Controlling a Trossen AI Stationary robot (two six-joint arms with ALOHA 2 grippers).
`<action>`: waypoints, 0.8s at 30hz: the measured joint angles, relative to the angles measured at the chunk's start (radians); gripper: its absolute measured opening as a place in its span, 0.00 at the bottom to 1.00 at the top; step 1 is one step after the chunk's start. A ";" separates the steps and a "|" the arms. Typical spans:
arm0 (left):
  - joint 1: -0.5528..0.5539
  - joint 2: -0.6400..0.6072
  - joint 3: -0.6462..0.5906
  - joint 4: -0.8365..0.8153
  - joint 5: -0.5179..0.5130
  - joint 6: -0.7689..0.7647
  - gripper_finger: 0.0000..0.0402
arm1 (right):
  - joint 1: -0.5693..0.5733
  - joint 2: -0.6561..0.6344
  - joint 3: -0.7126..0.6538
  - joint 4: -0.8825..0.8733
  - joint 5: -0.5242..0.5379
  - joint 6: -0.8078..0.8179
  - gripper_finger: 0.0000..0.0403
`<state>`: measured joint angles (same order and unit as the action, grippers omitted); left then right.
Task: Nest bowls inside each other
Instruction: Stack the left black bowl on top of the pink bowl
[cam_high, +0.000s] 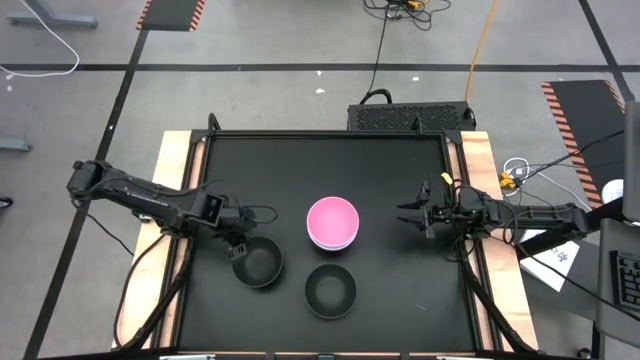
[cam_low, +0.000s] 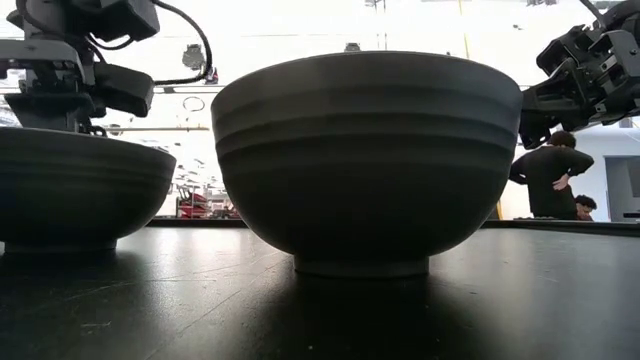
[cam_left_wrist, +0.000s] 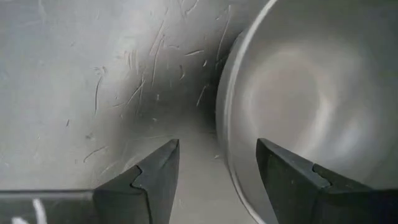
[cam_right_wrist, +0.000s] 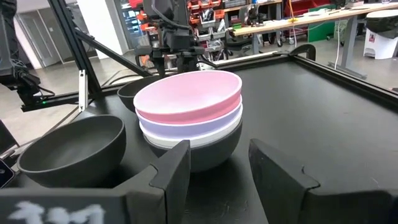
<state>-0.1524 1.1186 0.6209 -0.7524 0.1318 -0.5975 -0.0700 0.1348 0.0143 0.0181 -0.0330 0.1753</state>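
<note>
A stack of bowls stands mid-table: pink on lavender, on white, inside a black bowl. Two more black bowls rest on their feet nearer the front, one left and one centre. My left gripper is open above the left bowl's rim, with one finger over the bowl's inside and the other over the table outside. My right gripper is open and held level, right of the stack, apart from it.
The black tabletop has a raised frame around it. The centre black bowl fills the low view, with the left bowl beside it. A person stands in the room far behind the table.
</note>
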 joint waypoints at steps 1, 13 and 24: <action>0.000 0.013 0.000 0.003 0.000 0.000 0.54 | 0.000 0.000 0.000 0.000 0.000 0.000 0.38; 0.000 0.069 0.000 0.058 -0.008 0.123 0.23 | 0.000 0.007 0.000 0.000 -0.002 0.000 0.38; 0.001 0.056 0.000 0.124 -0.001 0.244 0.02 | 0.000 0.013 0.000 0.001 -0.002 0.000 0.38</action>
<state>-0.1515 1.1750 0.6205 -0.6280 0.1308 -0.3537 -0.0702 0.1474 0.0147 0.0189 -0.0353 0.1754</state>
